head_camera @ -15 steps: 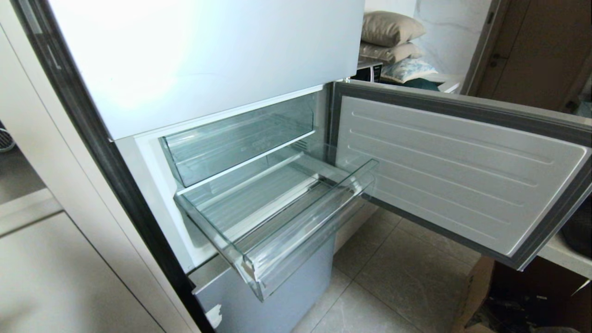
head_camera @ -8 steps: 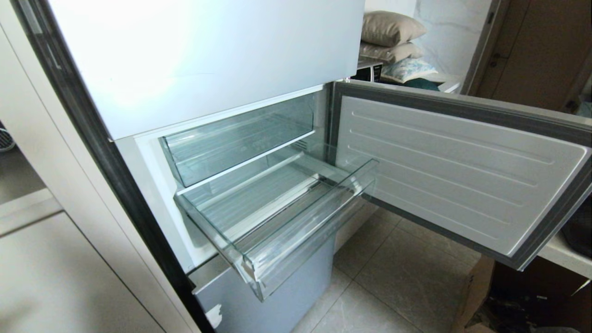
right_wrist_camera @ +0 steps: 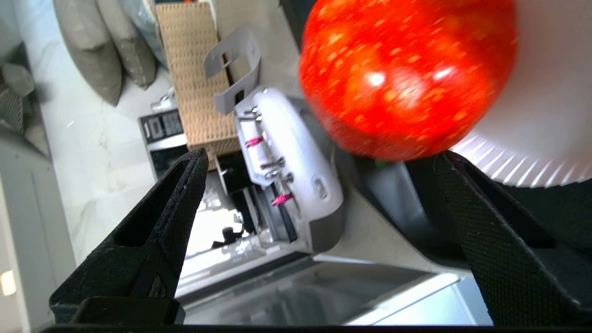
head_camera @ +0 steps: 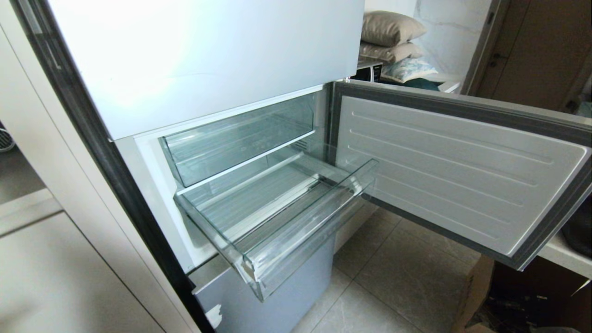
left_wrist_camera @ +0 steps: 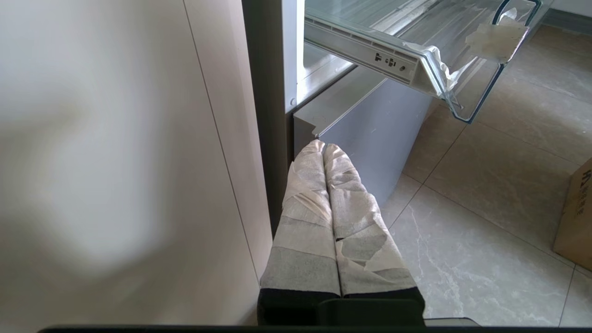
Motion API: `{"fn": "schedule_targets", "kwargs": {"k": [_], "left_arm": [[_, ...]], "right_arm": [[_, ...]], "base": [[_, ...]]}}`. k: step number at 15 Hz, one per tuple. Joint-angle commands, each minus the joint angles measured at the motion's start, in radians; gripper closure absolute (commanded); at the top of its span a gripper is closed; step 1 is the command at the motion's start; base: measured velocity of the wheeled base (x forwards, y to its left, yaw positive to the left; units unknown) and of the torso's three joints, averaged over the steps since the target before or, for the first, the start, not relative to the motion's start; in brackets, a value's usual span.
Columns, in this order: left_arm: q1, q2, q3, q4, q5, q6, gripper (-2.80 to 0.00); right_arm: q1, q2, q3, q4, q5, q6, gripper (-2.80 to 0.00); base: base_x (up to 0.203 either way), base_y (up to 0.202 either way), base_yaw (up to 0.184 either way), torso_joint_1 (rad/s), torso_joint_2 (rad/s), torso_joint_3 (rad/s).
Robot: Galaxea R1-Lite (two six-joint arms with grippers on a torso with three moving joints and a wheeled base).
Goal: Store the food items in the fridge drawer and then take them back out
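Note:
The fridge drawer point(head_camera: 300, 236) stands pulled out of the pale fridge with nothing in it; its clear front lip point(left_wrist_camera: 462, 60) also shows in the left wrist view. A red speckled round food item point(right_wrist_camera: 407, 74) sits on a white ribbed paper plate point(right_wrist_camera: 545, 115), just beyond the tips of my right gripper point(right_wrist_camera: 321, 155), which is open wide with nothing between its black fingers. My left gripper point(left_wrist_camera: 323, 149) is shut and empty, its taped fingers pressed together, low beside the fridge's bottom corner. Neither arm shows in the head view.
The fridge door point(head_camera: 462, 171) hangs open to the right of the drawer. A second clear bin point(head_camera: 231, 143) sits above it. A cardboard box point(left_wrist_camera: 576, 217) stands on the tiled floor. A white appliance point(right_wrist_camera: 286, 162) and a wicker basket point(right_wrist_camera: 194, 69) lie near the plate.

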State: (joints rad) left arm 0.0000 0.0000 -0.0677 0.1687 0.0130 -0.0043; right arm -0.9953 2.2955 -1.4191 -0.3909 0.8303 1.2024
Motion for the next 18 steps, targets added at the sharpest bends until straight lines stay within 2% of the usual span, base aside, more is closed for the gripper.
{"fn": "schedule_targets", "kwargs": {"k": [1, 6, 11, 13, 14, 15, 16, 18], "left_arm": [[0.000, 0.000, 0.000, 0.000, 0.001, 0.000, 0.00], [0.000, 0.000, 0.000, 0.000, 0.001, 0.000, 0.00], [0.000, 0.000, 0.000, 0.000, 0.001, 0.000, 0.00], [0.000, 0.000, 0.000, 0.000, 0.001, 0.000, 0.00], [0.000, 0.000, 0.000, 0.001, 0.001, 0.000, 0.00], [0.000, 0.000, -0.001, 0.001, 0.001, 0.000, 0.00], [0.000, 0.000, 0.000, 0.000, 0.001, 0.000, 0.00], [0.000, 0.000, 0.000, 0.002, 0.001, 0.000, 0.00]], "right_arm": [[0.001, -0.017, 0.004, -0.002, 0.015, 0.006, -2.80], [0.007, -0.056, 0.050, 0.004, 0.164, 0.009, -2.80], [0.007, -0.095, 0.044, 0.003, 0.178, 0.009, -2.80], [0.006, -0.098, 0.001, 0.003, 0.163, -0.014, -2.80], [0.001, -0.097, -0.023, 0.012, 0.145, -0.069, -1.19], [-0.003, -0.097, -0.040, 0.037, 0.119, -0.146, 0.00], [-0.004, -0.097, -0.061, 0.090, 0.087, -0.251, 0.00], [-0.003, -0.088, -0.118, 0.255, -0.045, -0.539, 0.00]], "base": [[0.000, 0.000, 0.000, 0.000, 0.00, 0.000], [0.000, 0.000, 0.000, 0.000, 0.00, 0.000], [0.000, 0.000, 0.000, 0.000, 0.00, 0.000], [0.000, 0.000, 0.000, 0.000, 0.00, 0.000], [0.000, 0.000, 0.000, 0.000, 0.00, 0.000], [0.000, 0.000, 0.000, 0.000, 0.00, 0.000], [0.000, 0.000, 0.000, 0.000, 0.00, 0.000], [0.000, 0.000, 0.000, 0.000, 0.00, 0.000]]}}
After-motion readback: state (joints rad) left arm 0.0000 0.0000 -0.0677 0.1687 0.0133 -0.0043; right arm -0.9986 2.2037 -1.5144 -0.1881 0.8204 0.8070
